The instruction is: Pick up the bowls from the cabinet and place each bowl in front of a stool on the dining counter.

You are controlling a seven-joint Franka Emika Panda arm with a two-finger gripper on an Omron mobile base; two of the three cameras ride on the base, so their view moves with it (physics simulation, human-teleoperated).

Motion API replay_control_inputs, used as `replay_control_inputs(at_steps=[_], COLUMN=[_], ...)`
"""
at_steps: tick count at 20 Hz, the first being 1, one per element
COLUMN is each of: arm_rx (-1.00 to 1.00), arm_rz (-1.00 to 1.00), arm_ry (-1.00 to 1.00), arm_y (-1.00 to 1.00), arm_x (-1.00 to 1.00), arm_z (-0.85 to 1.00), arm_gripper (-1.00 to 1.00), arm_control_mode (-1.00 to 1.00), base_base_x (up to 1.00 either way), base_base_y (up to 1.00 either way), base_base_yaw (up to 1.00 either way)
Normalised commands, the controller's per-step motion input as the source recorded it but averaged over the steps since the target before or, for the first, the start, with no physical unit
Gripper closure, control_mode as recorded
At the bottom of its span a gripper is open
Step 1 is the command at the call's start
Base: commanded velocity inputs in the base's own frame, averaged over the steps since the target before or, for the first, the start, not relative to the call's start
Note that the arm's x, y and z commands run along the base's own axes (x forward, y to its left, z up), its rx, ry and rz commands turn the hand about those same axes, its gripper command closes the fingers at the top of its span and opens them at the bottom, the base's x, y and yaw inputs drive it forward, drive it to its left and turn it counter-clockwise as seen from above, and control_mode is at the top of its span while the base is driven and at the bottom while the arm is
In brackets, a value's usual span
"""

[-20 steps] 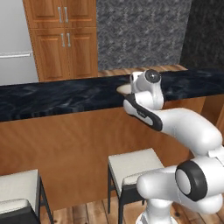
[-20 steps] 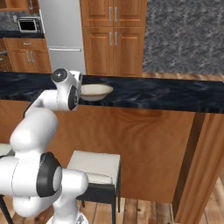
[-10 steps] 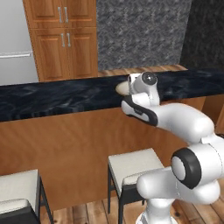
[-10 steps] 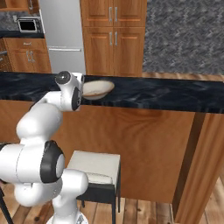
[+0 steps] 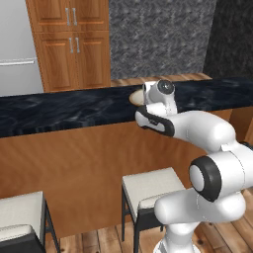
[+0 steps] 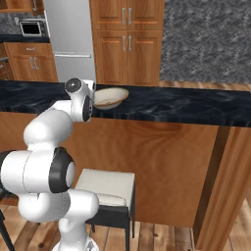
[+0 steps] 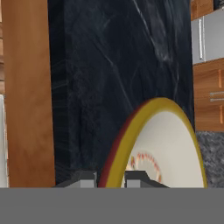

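I have the end effector clamped on the rim of the shallow cream bowl, one fingertip on each side of its darker edge. The bowl sits over the black marble table, above the cream stool, with the wood side panel below. I cannot tell whether it touches the top.

Silver fridge, tall wood cupboards, microwave, grey stone wall

Cream bowl tilted above dining counter.
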Motion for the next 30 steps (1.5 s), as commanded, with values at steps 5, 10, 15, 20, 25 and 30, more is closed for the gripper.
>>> replay_control_inputs(at_steps=[5,10,15,20,25,30], arm_rx=[0.00,0.00,0.00,0.00,0.00,0.00], arm_rz=[0.00,0.00,0.00,0.00,0.00,0.00], arm_ry=[0.01,0.00,0.00,0.00,0.00,0.00], arm_y=[0.00,0.00,0.00,0.00,0.00,0.00], arm_x=[0.27,0.13,0.13,0.00,0.00,0.00], arm_z=[0.00,0.00,0.00,0.00,0.00,0.00], arm_gripper=[1.00,1.00,1.00,1.00,-1.00,-1.00], arm_control_mode=[-1.00,-1.00,-1.00,-1.00,-1.00,-1.00], base_base_x=[0.00,0.00,0.00,0.00,0.00,0.00], base_base_y=[0.00,0.00,0.00,0.00,0.00,0.00], base_base_yaw=[0.00,0.00,0.00,0.00,0.00,0.00])
